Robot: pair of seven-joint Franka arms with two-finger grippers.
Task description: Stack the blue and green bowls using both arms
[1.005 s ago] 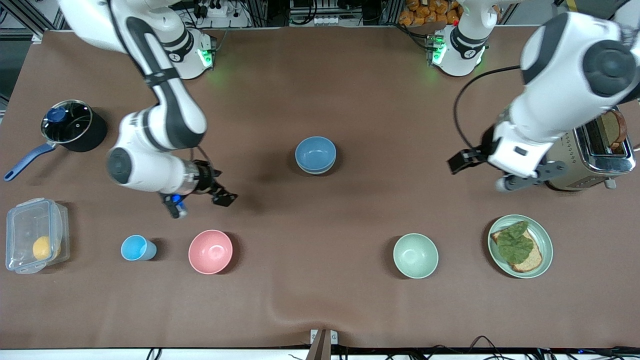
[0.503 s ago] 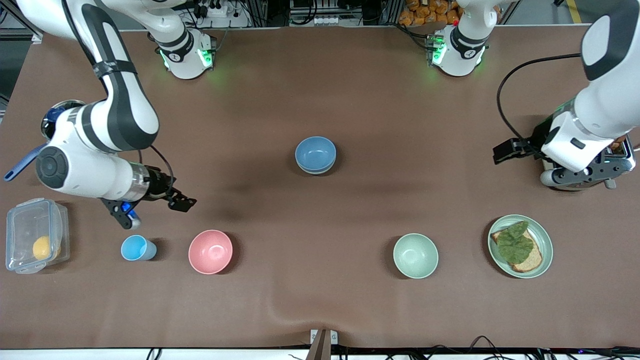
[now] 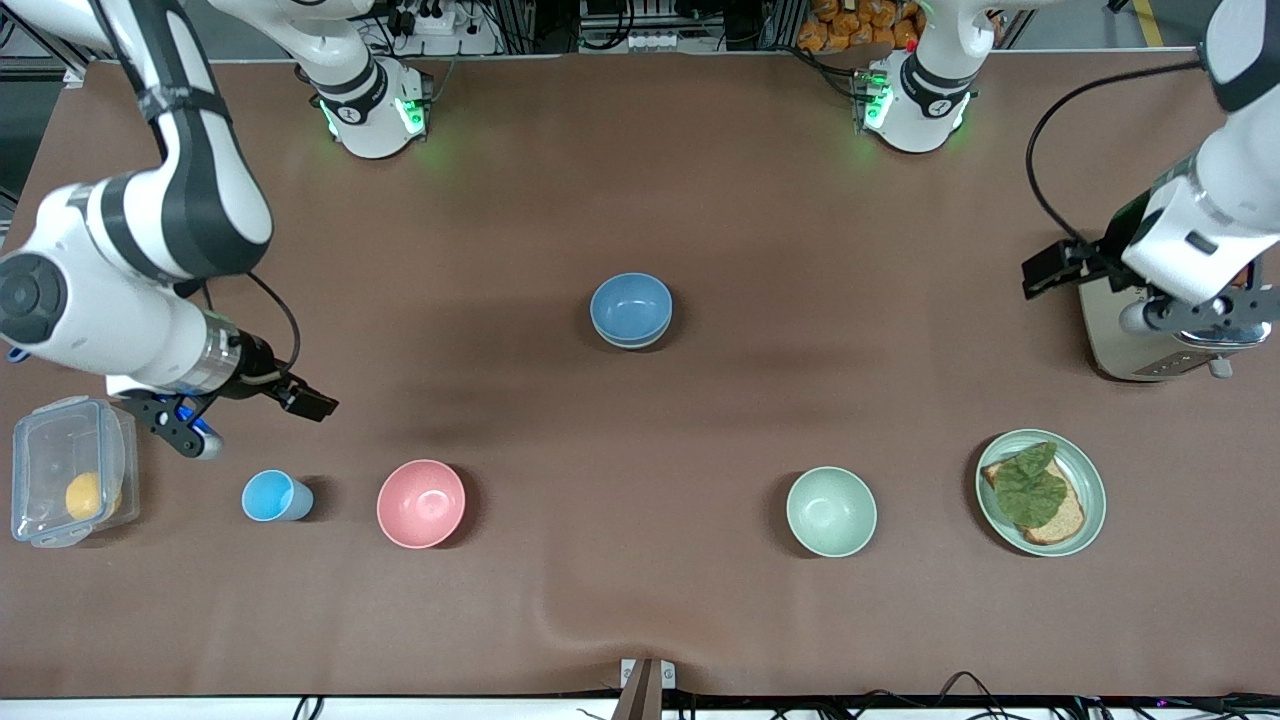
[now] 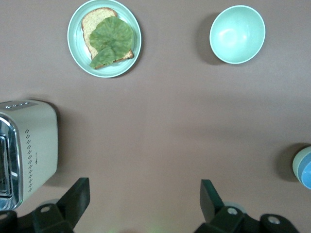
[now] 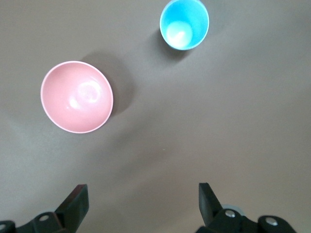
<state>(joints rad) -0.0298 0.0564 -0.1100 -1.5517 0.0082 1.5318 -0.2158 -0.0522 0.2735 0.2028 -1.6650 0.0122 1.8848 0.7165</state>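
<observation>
Start with the front view. Your blue bowl point(image 3: 631, 309) sits near the middle of the table point(image 3: 640, 180), and a paler rim under it suggests it rests in a second bowl, the green bowl point(image 3: 632, 340). A separate mint-green bowl point(image 3: 831, 511) stands nearer the camera, toward the left arm's end, just beside a green plate point(image 3: 1041, 493) carrying bread and a leaf. Toward the right arm's end you see a pink bowl point(image 3: 421, 503), a light-blue cup point(image 3: 275, 496) and a clear lidded box point(image 3: 68, 469) with something yellow inside. Your right gripper point(image 3: 245, 420) hangs above bare cloth between the box and the pink bowl, fingers spread, gripping nothing. Your left gripper point(image 3: 1120, 290) hangs beside the toaster point(image 3: 1150, 335), also spread and empty.

In the left wrist view, your left gripper point(image 4: 144, 200) has its fingers wide apart with only cloth between them. The toaster point(image 4: 30, 145) stands close by, the plate point(image 4: 104, 38) and the mint-green bowl point(image 4: 237, 34) lie well apart from it, and a sliver of the stacked bowls point(image 4: 304, 166) shows at the frame's edge.

In the right wrist view, your right gripper point(image 5: 142, 204) is likewise released and empty. The pink bowl point(image 5: 77, 96) and the cup point(image 5: 184, 24) stand upright, apart from each other.
</observation>
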